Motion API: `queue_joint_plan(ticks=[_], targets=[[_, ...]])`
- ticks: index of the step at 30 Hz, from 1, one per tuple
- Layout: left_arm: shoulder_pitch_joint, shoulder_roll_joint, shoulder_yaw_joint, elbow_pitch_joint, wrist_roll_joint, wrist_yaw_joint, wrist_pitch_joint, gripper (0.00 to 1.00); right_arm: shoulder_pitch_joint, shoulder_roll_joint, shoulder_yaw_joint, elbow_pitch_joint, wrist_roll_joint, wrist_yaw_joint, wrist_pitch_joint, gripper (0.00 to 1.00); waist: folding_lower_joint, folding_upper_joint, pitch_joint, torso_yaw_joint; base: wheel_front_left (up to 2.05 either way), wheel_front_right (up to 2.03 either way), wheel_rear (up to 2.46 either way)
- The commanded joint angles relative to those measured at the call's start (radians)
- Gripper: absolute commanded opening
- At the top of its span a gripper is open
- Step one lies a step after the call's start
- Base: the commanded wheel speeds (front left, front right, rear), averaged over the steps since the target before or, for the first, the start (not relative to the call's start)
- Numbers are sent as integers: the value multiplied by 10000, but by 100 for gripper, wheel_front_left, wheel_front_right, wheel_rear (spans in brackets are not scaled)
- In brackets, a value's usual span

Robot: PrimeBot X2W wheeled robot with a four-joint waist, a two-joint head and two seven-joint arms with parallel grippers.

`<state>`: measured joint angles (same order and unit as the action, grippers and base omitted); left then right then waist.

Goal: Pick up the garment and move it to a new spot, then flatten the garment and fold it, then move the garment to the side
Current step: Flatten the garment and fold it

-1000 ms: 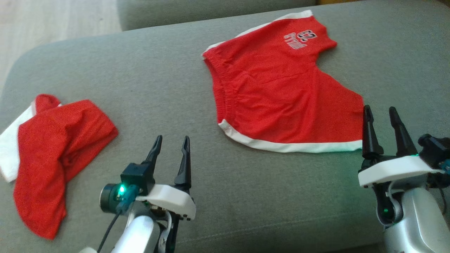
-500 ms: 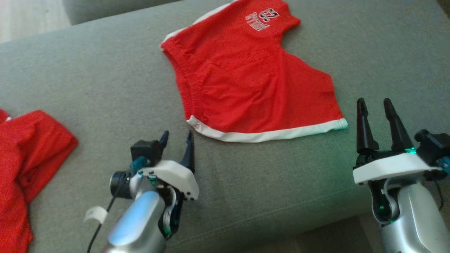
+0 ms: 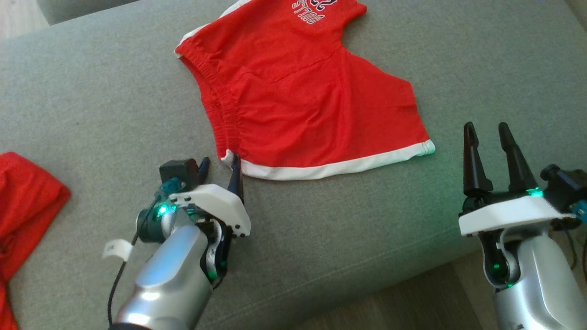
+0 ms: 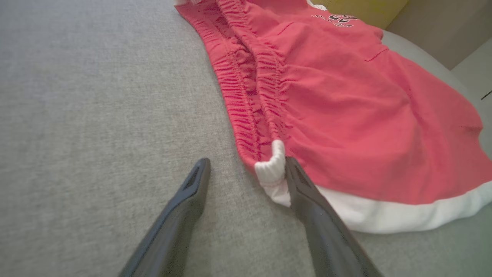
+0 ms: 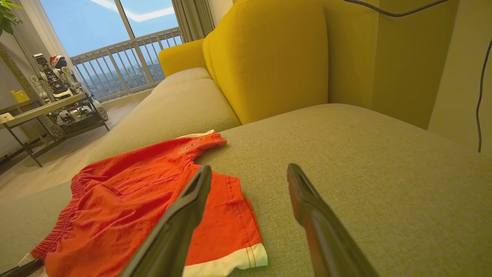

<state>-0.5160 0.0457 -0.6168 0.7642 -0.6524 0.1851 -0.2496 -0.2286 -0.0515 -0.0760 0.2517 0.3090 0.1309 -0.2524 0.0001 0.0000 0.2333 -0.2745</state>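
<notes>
A pair of red shorts [image 3: 302, 91] [image 4: 346, 96] [image 5: 127, 200] of soft knit jersey lies spread nearly flat on a broad grey sofa cushion [image 3: 91, 91] [image 4: 96, 96] [image 5: 346, 154], whose cover is a coarse woven cloth with rounded edges. The shorts sit towards the far middle of the cushion. Their gathered elastic waistband [image 3: 220, 101] [image 4: 250, 84] runs along the left side in tight ribbed puckers, and a smooth white hem band [image 3: 330, 167] [image 4: 403, 215] [image 5: 226, 261] edges the near leg. A small dark and white print [image 3: 312, 11] [image 4: 338, 19] marks the far leg, with the word "BULLS". Shallow wrinkles cross the cloth between the legs. The left gripper [image 3: 220, 160] [image 4: 246, 161] is low over the cushion at the near left corner of the shorts, its two tapered dark fingers spread wide with nothing clamped. The curled white corner of the waistband touches the inner face of the finger nearer the shorts, and the other finger is over bare cushion. The right gripper [image 3: 485, 126] [image 5: 249, 167] stands near the right end of the hem band, apart from it, fingers pointing away and spread wide with nothing between them. A second, crumpled red garment [image 3: 27, 197] lies at the far left of the cushion. A plump yellow backrest [image 5: 269, 57] rises behind the cushion in the right wrist view.
</notes>
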Motion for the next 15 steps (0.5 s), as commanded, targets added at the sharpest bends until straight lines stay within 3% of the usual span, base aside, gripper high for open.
queue_joint_plan(ticks=[1, 2, 3, 10, 15], targets=[[-503, 45, 145, -68, -196, -67, -122, 98, -332, 12, 272, -378, 52, -2, -93, 100, -1, 0, 62, -49, 0, 0, 0], [-559, 45, 99, 11, -358, -165, -122, 43, -350, 12, 291, -361, 59, -2, -93, 100, -1, 0, 82, -58, 0, 0, 0], [-608, 45, 44, 73, -510, -264, -122, 0, -367, 12, 312, -321, 70, -2, -93, 100, -1, 0, 99, -59, 0, 0, 0], [-775, 45, 50, -76, -827, -384, -122, 0, -469, 12, 236, 492, 568, -2, -93, 100, -1, 0, 149, 330, 0, 0, 0], [-350, 45, 166, -799, -274, -438, -122, 0, -707, 12, 257, 2102, 1728, -2, -93, 100, -1, 0, 73, 952, 0, 0, 0]])
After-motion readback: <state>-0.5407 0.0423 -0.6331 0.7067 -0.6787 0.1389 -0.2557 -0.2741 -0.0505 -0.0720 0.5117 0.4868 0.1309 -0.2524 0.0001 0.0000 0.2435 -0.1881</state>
